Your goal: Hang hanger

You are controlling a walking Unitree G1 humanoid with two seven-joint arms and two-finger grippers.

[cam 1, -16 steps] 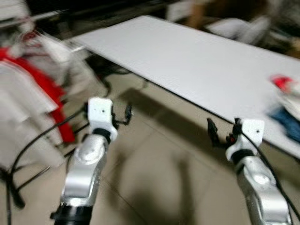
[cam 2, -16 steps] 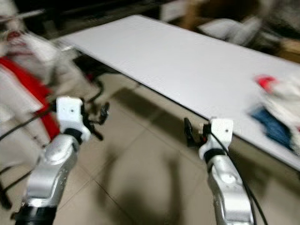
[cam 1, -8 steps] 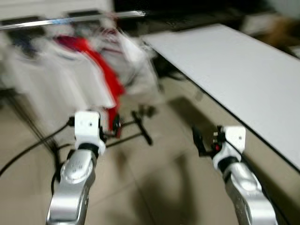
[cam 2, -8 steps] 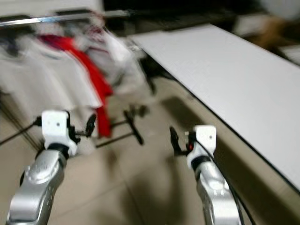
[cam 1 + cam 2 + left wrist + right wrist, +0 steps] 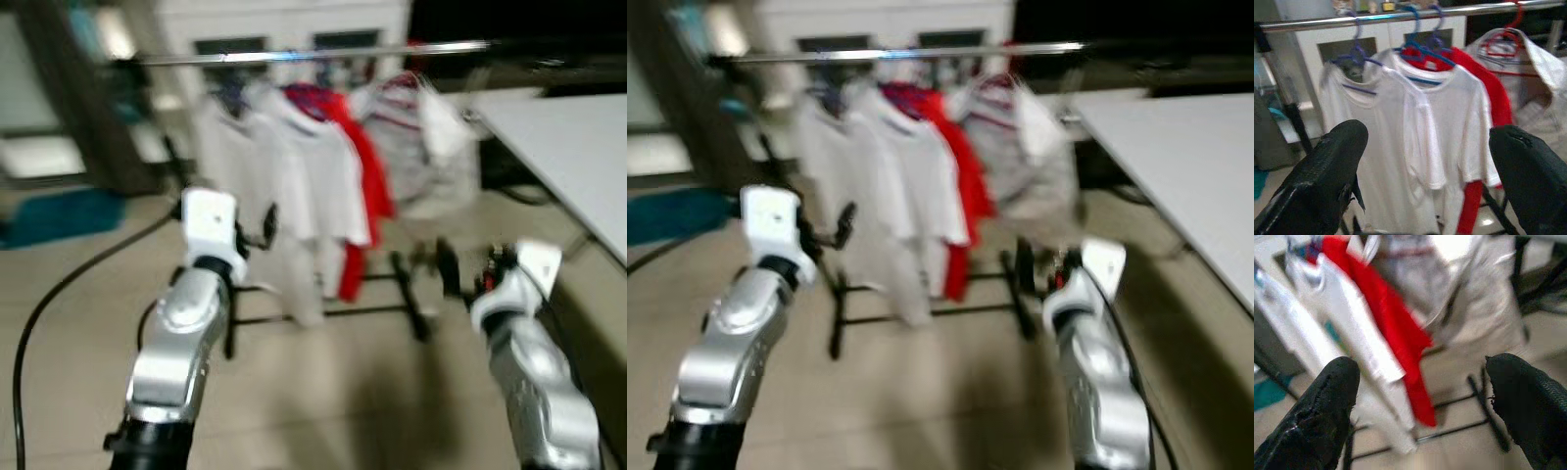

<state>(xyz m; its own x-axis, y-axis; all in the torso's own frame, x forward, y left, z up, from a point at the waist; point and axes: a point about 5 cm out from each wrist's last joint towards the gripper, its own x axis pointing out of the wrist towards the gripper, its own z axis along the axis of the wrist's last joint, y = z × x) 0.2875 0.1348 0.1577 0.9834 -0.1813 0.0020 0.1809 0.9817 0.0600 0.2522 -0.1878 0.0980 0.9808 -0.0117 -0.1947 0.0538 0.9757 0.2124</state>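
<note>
A clothes rack with a silver rail [image 5: 313,54] stands ahead of me, blurred in the eye views. White shirts [image 5: 1415,122] hang on blue hangers [image 5: 1422,49], with a red garment [image 5: 1488,88] behind them. At the rail's right end a pale striped garment [image 5: 421,127] hangs on a red hanger [image 5: 1503,36]. My left gripper [image 5: 257,227] is raised toward the white shirts, a short way off, and is open with nothing between its fingers [image 5: 1327,166]. My right gripper [image 5: 456,269] is held lower, facing the red garment and the rack's base, and is open and holds nothing.
A white table [image 5: 568,127] runs along the right side, close to the rack's end. The rack's black base bars [image 5: 402,299] lie on the tiled floor [image 5: 323,392]. A white cabinet [image 5: 284,24] stands behind the rack. A black cable [image 5: 69,284] trails to my left.
The whole view has swung left: the table has slid to the right edge and the rack now sits in the middle. Both arms are still raised, but the right gripper has turned a little.
</note>
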